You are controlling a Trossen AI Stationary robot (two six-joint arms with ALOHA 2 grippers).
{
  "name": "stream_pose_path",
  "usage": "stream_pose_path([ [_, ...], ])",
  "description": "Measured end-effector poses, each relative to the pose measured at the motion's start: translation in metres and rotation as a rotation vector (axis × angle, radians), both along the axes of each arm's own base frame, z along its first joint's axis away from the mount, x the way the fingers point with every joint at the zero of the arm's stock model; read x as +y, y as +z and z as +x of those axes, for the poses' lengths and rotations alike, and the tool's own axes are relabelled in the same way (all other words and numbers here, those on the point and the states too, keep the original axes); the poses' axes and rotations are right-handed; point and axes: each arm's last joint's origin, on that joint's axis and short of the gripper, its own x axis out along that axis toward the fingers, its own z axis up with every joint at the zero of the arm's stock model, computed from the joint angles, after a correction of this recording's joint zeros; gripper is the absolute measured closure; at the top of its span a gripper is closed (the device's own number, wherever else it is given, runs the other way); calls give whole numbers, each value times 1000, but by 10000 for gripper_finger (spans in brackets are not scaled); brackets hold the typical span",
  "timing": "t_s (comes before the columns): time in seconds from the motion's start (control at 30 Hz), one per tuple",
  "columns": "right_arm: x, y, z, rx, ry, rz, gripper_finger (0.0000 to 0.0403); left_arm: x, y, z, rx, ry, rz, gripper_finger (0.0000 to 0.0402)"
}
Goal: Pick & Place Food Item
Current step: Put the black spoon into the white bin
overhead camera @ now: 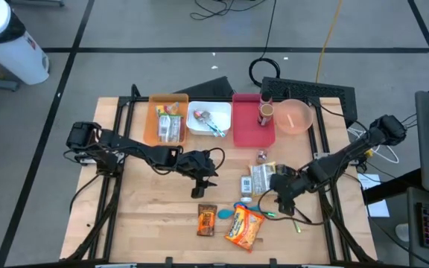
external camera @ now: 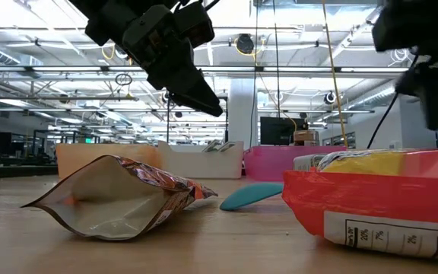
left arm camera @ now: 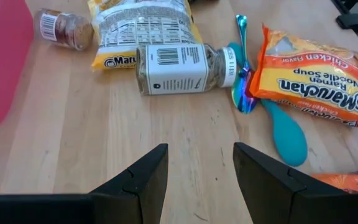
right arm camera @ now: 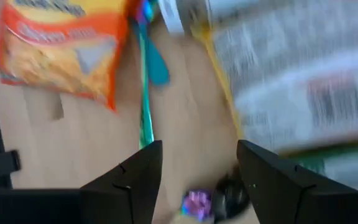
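Two Maruchan ramen packets lie on the table. One packet, orange and yellow, reads "Maruchan Ramen Noodle Soup, Chicken Flavor"; it sits at about 5 o'clock from table centre. The second packet shows its nutrition panel, touching a barcode-labelled spice jar. Beside them lies a teal spoon. Left gripper hovers at table centre, fingers parted, empty. Right gripper hovers at 4 o'clock, fingers parted, empty.

Large open lab or industrial hall: exposed ceiling trusses with strip lights, grey floor with taped lines, loose cables (one yellow), monitor behind wooden table.
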Motion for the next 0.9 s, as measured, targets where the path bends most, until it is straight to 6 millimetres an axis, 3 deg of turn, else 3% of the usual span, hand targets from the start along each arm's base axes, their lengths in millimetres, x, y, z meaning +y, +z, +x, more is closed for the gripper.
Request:
stream_pose_path([
  [0.23,-1,-7,-22,225,-189,-19,227,0,0,0,-3,-9,14,215],
  [0.47,13,-7,-33,256,-288,13,242,3,0,0,-14,44,114,215],
  [0.63,20,-11,-35,247,-377,2,243,11,2,2,-41,88,199,215],
  [0.9,36,-31,-23,326,-404,47,243,43,8,8,-117,166,213,215],
])
